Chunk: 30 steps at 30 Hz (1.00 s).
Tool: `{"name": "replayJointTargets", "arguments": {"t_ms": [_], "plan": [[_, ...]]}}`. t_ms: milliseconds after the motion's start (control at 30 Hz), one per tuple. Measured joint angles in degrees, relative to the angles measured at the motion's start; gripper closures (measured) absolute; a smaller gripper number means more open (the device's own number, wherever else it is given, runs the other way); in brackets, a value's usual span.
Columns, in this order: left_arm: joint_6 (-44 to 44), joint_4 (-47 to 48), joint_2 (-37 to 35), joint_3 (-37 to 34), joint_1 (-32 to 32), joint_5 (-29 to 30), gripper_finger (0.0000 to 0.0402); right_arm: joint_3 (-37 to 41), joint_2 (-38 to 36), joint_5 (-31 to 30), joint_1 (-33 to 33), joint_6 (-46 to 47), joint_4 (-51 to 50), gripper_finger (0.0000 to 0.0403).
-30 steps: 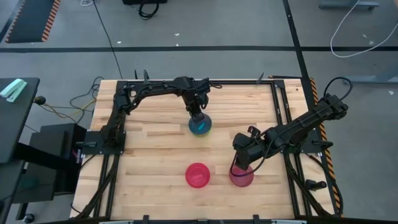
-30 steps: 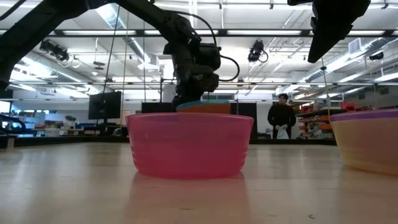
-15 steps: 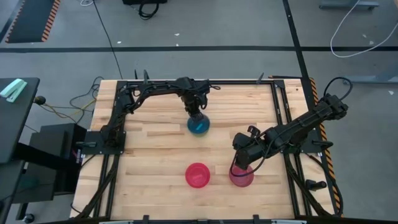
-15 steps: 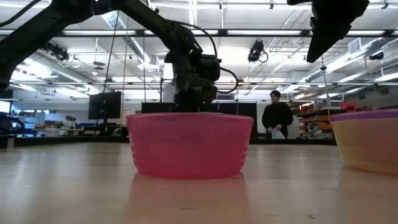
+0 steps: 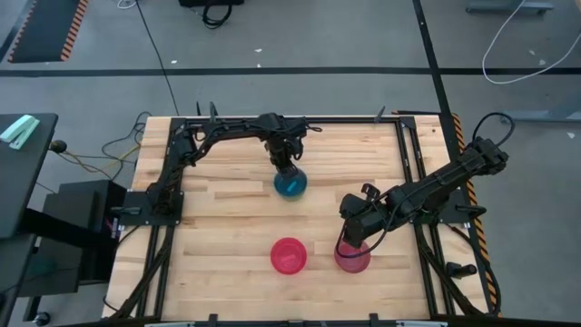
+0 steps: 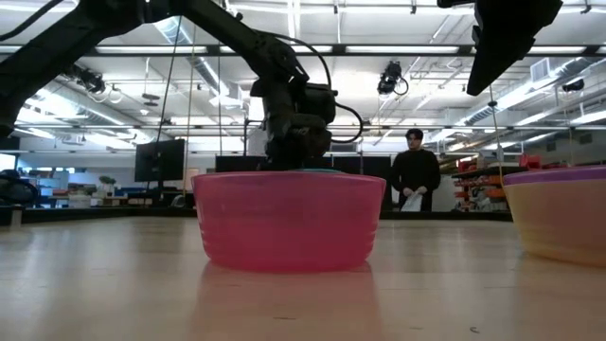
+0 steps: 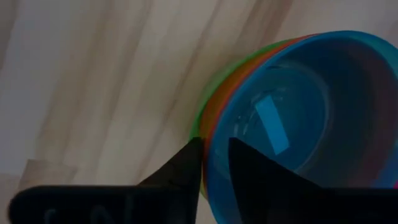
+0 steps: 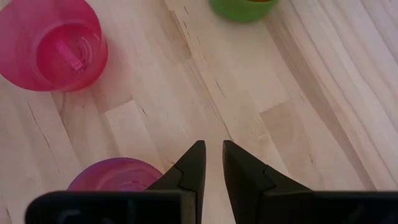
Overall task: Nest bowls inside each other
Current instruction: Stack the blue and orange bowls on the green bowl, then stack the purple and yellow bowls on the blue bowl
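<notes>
A stack of bowls (image 5: 290,183), blue inside orange inside green, stands in the middle of the table toward its far side. My left gripper (image 5: 288,170) is above the stack's far rim and opening around it. The magenta-pink bowl (image 5: 289,255) sits upright on its base near the near edge. To its right, the purple bowl (image 6: 559,174) is nested in the yellow bowl (image 6: 559,223). My right gripper (image 5: 348,239) hovers over this pair's left side, partly open and holding nothing. In the right wrist view its gripper (image 8: 213,146) is above bare wood beside the purple bowl (image 8: 115,174). My left gripper is letting go of the stacked rims (image 7: 210,127) at one side of the blue-orange-green stack, one finger (image 7: 249,165) inside the blue bowl and one finger (image 7: 183,168) outside. It comes from above, pointing down. The stack stays upright; the pink bowl hides its base in the low view.
The table's black frame rail (image 5: 408,163) runs along its sides. Bare wood lies on the left half (image 5: 213,245) and between the stacks. A person (image 6: 412,180) stands in the room far behind the table.
My left gripper has moved down with the blue-orange-green stack. In the low view the stack's rims stood above the pink bowl's rim a second ago and now are almost hidden behind it. The person in the background has walked leftward.
</notes>
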State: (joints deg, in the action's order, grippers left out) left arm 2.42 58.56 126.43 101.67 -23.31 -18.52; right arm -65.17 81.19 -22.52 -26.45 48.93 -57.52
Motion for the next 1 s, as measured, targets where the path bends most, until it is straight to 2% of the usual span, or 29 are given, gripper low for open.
{"name": "replayJointTargets", "arguments": {"t_ms": [333,567,800,1000], "plan": [[1.1,5.4,0.0,7.7,0.9,-0.2,0.0280,0.0,0.0,0.0,0.0,0.0,0.0,0.0339],[1.1,14.0,-0.1,12.6,3.8,-0.2,0.0271,0.0,0.0,0.1,0.0,0.0,0.0,0.0339],[1.7,21.3,-0.2,12.2,10.9,0.7,0.0279,0.0,0.0,2.3,-0.2,-0.3,-1.0,0.0339],[1.3,22.2,-0.2,12.2,19.3,3.4,0.0275,0.0,0.0,3.1,-3.8,4.9,-3.9,0.0339]]}}
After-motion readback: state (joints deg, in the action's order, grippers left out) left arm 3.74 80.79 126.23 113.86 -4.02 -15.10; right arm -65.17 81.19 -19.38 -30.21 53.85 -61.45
